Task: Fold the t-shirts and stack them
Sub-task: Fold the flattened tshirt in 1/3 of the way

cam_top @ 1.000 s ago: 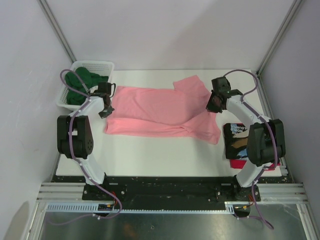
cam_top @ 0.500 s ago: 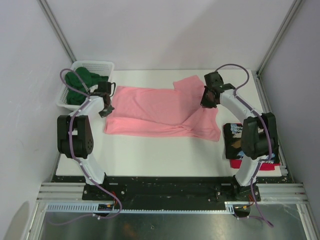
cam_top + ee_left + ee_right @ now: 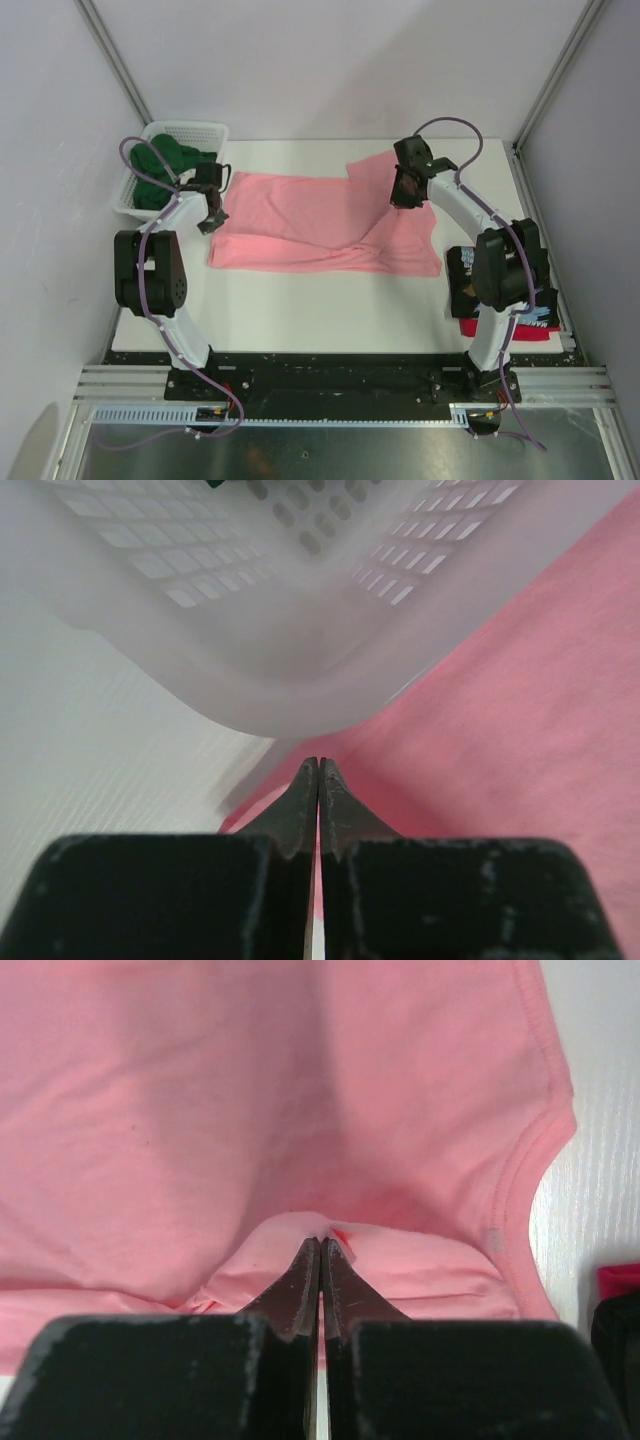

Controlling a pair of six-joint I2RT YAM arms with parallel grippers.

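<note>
The salmon-pink t-shirt (image 3: 300, 215) lies spread across the middle of the table. My right gripper (image 3: 403, 195) is shut on a raised pinch of its cloth (image 3: 300, 1235) and holds it over the shirt's right part, near the sleeve (image 3: 380, 168). At the shirt's left edge, my left gripper (image 3: 210, 222) is shut, its tips (image 3: 319, 765) hanging just above the pink cloth (image 3: 500, 730) with no fold gathered between them. A dark green t-shirt (image 3: 165, 165) fills the basket. On the right a black printed t-shirt (image 3: 470, 275) lies folded on a red one (image 3: 480, 327).
The white mesh basket (image 3: 185, 128) stands at the back left, its wall (image 3: 300, 630) just ahead of my left fingers. Metal frame posts rise at both back corners. Bare white table (image 3: 300, 310) runs along the front.
My right gripper has moved left and toward the back with its pinch of pink cloth, dragging the shirt's right side over itself. The left arm has stayed still.
</note>
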